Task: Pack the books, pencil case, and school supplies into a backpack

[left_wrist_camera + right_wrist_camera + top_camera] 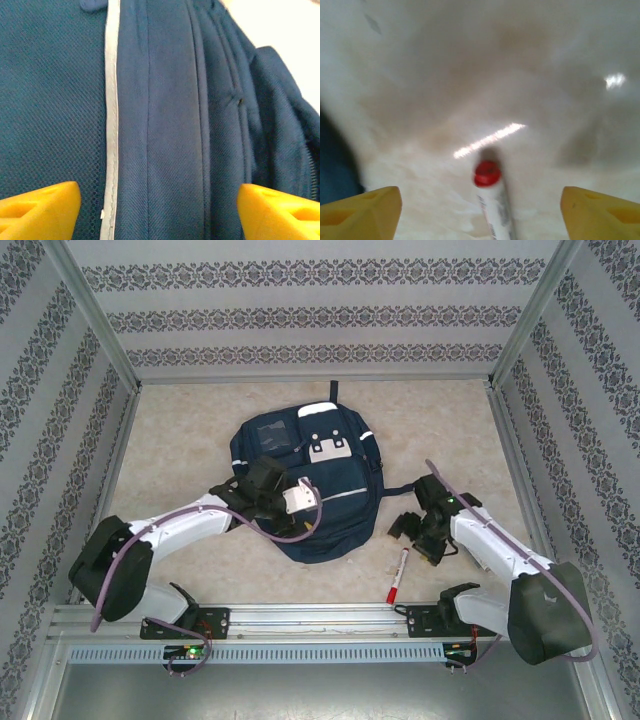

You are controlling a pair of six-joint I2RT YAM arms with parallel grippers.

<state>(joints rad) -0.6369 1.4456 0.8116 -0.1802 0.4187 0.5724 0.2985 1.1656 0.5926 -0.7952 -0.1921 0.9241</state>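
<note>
The backpack (340, 525) lies flat and takes up the middle of the table (175, 445). Bare table runs wide to its left and right, with a narrower strip on its far side. Patterned walls (50, 410) shut in the left, right and far edges. The left arm (190, 520) slants across the near-left ground onto the backpack. Near-right, the marker pen (397, 576) lies apart from the backpack, just beside the right arm (490, 545). In the right wrist view it sits between the spread fingers (362, 212), with open table beyond. A metal rail (320, 618) closes the near edge.

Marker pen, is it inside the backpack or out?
Out: the marker pen lies on the table beside the backpack, apart from it.
</note>
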